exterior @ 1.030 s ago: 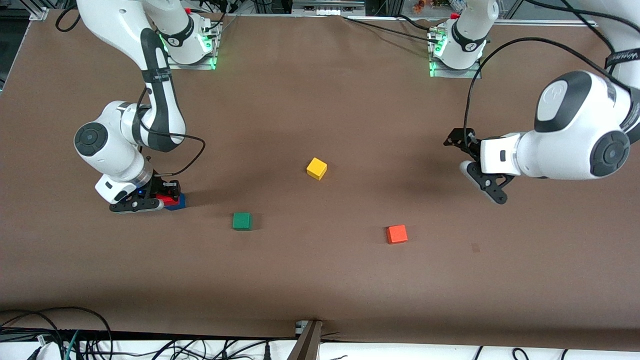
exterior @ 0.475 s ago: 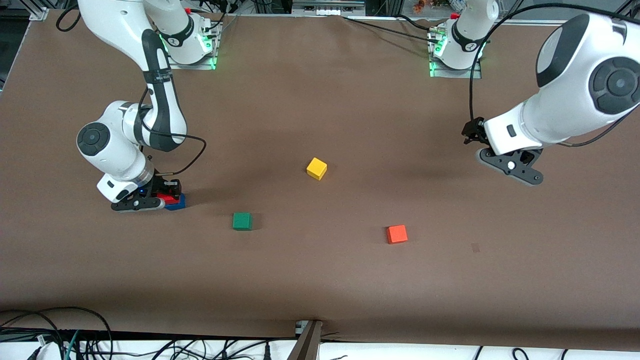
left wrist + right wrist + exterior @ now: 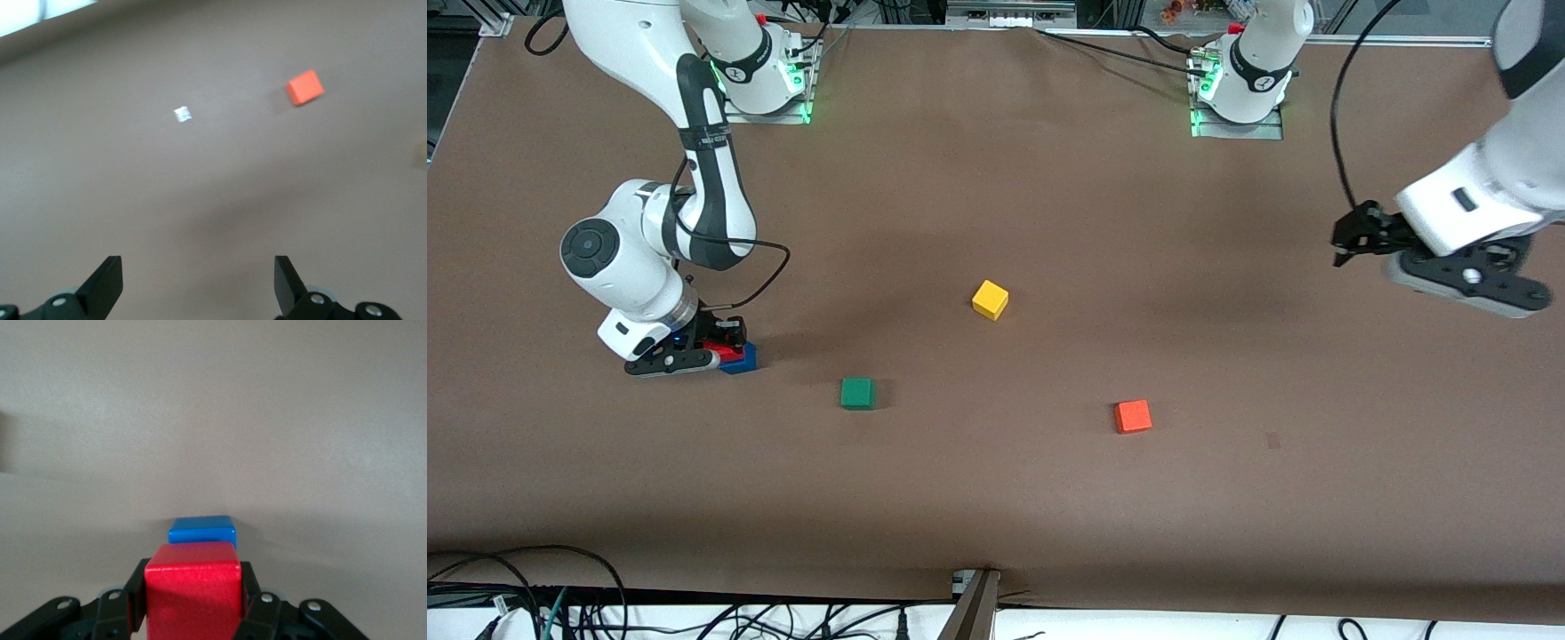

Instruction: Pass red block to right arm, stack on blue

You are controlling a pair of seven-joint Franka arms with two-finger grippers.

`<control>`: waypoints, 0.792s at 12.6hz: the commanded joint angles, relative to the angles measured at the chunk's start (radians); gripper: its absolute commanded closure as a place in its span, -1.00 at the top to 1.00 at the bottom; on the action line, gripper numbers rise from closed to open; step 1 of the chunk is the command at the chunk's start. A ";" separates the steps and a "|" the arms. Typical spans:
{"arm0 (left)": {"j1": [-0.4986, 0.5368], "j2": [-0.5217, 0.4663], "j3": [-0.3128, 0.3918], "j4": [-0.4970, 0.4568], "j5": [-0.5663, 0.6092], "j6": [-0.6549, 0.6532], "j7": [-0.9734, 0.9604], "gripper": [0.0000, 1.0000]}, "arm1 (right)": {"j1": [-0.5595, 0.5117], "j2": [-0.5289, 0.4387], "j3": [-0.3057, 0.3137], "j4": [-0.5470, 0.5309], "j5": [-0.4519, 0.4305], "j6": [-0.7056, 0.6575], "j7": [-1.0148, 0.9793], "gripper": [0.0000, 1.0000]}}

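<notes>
My right gripper (image 3: 713, 350) is shut on the red block (image 3: 727, 352), low at the right arm's end of the table. The blue cube (image 3: 744, 359) sits on the table right under and beside the red block; I cannot tell whether they touch. In the right wrist view the red block (image 3: 193, 587) sits between my black fingers (image 3: 248, 585), with the blue cube (image 3: 202, 529) just past it. My left gripper (image 3: 1356, 236) is open and empty, up in the air over the left arm's end of the table; it also shows in the left wrist view (image 3: 198, 283).
A yellow cube (image 3: 990, 300) lies mid-table. A green cube (image 3: 857, 393) and an orange cube (image 3: 1133, 416) lie nearer the front camera. The orange cube (image 3: 305, 87) also shows in the left wrist view. Cables hang along the front table edge (image 3: 978, 587).
My left arm has swung up and away toward its own end of the table, its gripper open throughout. My right gripper has barely moved, still holding the red block at the blue cube.
</notes>
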 commanded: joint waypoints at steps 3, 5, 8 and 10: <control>-0.261 -0.111 0.327 -0.083 -0.077 -0.006 -0.096 1.00 | -0.005 -0.020 0.001 -0.026 0.014 0.011 -0.049 -0.82; -0.286 -0.168 0.350 -0.162 -0.093 0.020 -0.188 1.00 | -0.005 -0.019 -0.001 -0.026 0.016 0.013 -0.049 -0.82; -0.369 -0.267 0.445 -0.319 -0.094 0.117 -0.244 1.00 | -0.005 -0.013 0.001 -0.026 0.016 0.016 -0.048 -0.80; -0.375 -0.263 0.453 -0.316 -0.094 0.117 -0.238 1.00 | -0.005 -0.011 0.001 -0.026 0.017 0.017 -0.048 -0.79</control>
